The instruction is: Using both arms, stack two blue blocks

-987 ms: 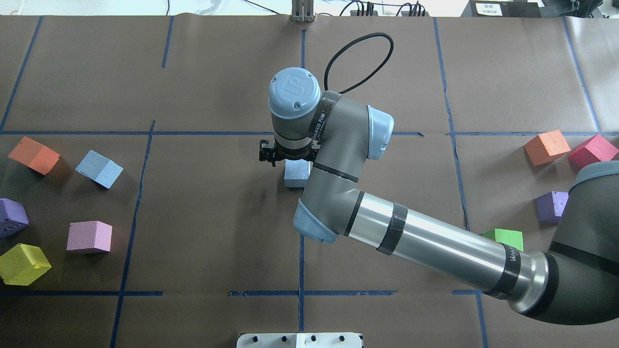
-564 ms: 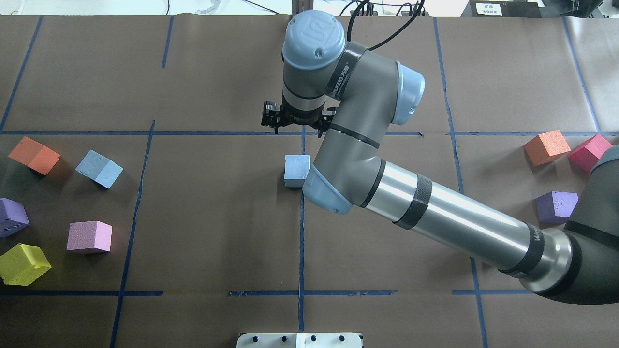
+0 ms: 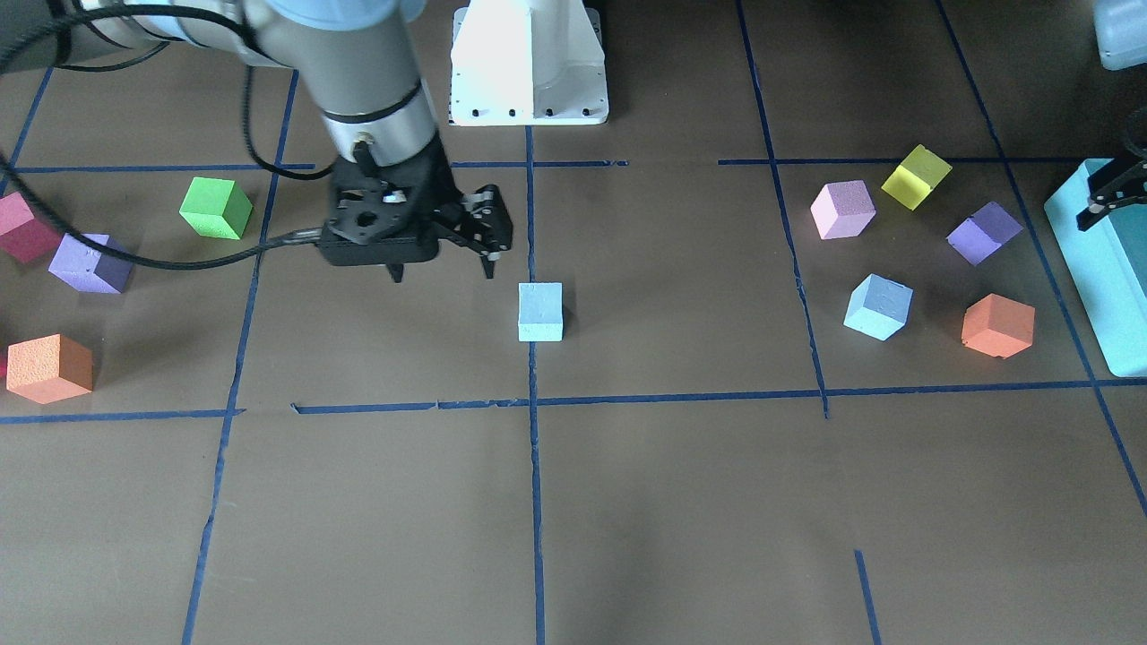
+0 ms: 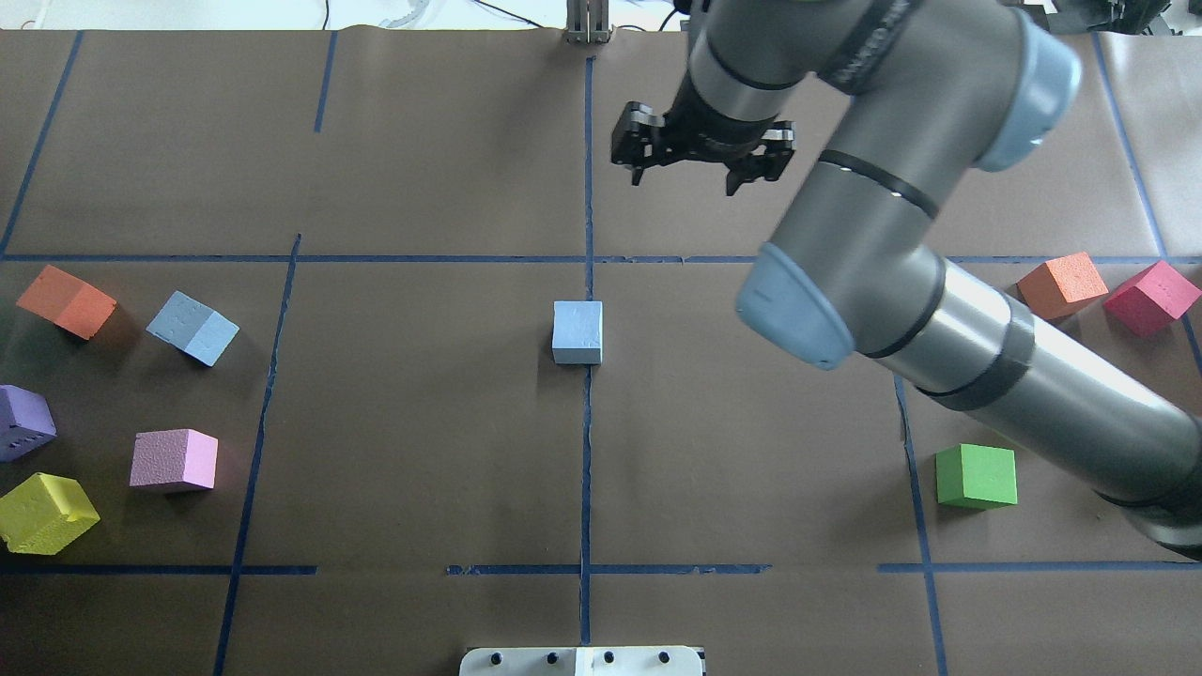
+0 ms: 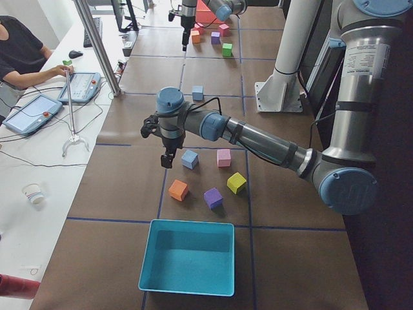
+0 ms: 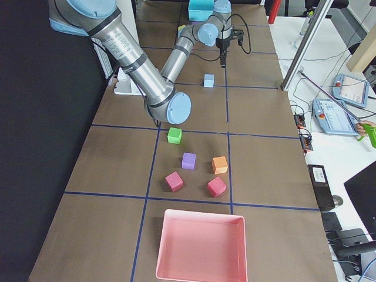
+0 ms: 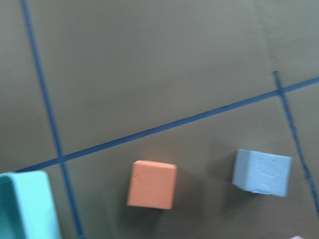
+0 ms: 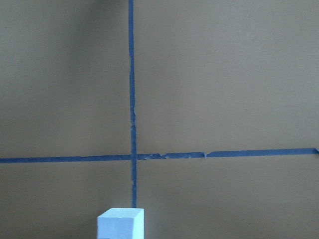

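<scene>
One blue block (image 4: 577, 331) stands alone on the centre tape line; it also shows in the front view (image 3: 540, 311) and at the bottom of the right wrist view (image 8: 120, 224). My right gripper (image 4: 685, 183) is open and empty, raised above the table beyond the block and to its right (image 3: 442, 271). The second blue block (image 4: 192, 327) lies tilted at the left among other cubes (image 3: 878, 306) and shows in the left wrist view (image 7: 261, 172). My left gripper (image 5: 166, 158) hovers above the table near it; it is open.
Orange (image 4: 66, 300), purple (image 4: 23, 422), pink (image 4: 174, 460) and yellow (image 4: 47, 512) cubes surround the left blue block. A teal bin (image 3: 1098, 296) stands past them. Green (image 4: 977, 476), orange (image 4: 1061, 284) and red (image 4: 1150, 298) cubes lie right. A pink bin (image 6: 200, 247) stands at the right end.
My right gripper has lifted off the centre blue block and moved back beyond it and slightly to the right. The block stays on the centre tape line.
</scene>
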